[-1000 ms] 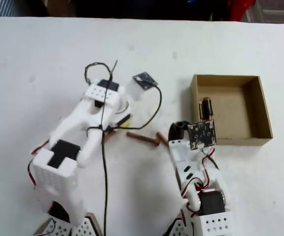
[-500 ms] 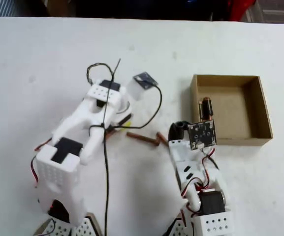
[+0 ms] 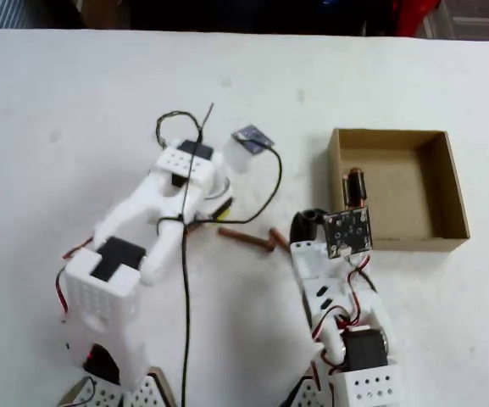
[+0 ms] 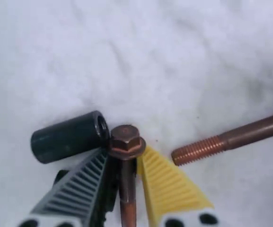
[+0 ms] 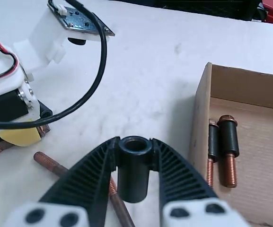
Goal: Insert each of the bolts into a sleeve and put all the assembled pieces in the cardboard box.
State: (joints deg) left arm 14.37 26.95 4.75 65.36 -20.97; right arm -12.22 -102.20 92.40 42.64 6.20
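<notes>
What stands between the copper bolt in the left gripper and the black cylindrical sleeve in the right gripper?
A long loose copper bolt and a second loose bolt lie flat on the white table, between the held copper bolt and the black cylindrical sleeve. Nothing taller visibly blocks the way.

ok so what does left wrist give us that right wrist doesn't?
Left wrist: the hex head of the held bolt clamped in the left gripper, and a lying sleeve on the table right beside that head.
Right wrist: the right gripper shut on an upright sleeve, and the cardboard box with two assembled pieces inside.
Both: the left gripper's yellow finger and a loose bolt lying on the table, likely the same one.
</notes>
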